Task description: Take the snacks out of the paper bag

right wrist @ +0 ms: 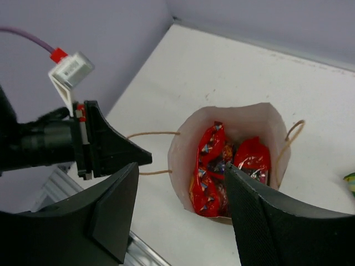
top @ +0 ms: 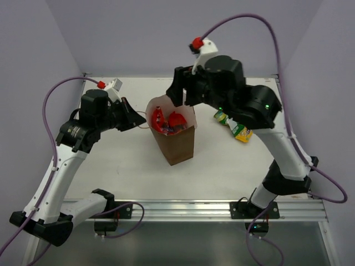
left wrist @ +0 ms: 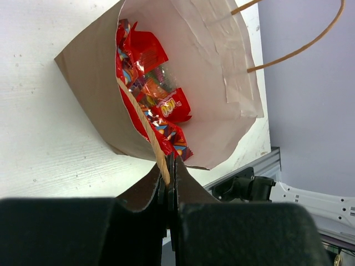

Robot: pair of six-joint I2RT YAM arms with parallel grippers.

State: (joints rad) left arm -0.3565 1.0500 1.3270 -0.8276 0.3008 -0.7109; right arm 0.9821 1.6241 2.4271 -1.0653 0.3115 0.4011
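White table [top: 233, 166], paper bag [top: 178, 145] upright mid-surface. My left gripper [left wrist: 169, 166] is pinched on its left handle [left wrist: 145, 124], steadying it; my right gripper [top: 184, 94] hangs spread above the red snacks [right wrist: 206, 177] inside. I'd descend straight between the walls and nip one crinkly top edge.

Bright, even overhead light; shadows soft.
White surface [left wrist: 44, 138] nearly washes out beside the left gripper [left wrist: 169, 162]; snacks [left wrist: 150, 72] ahead of it, in the paper bag [left wrist: 83, 72], carry small glints. Right gripper [right wrist: 180, 169] fingers, like the left's, loom dark and soft-focused.
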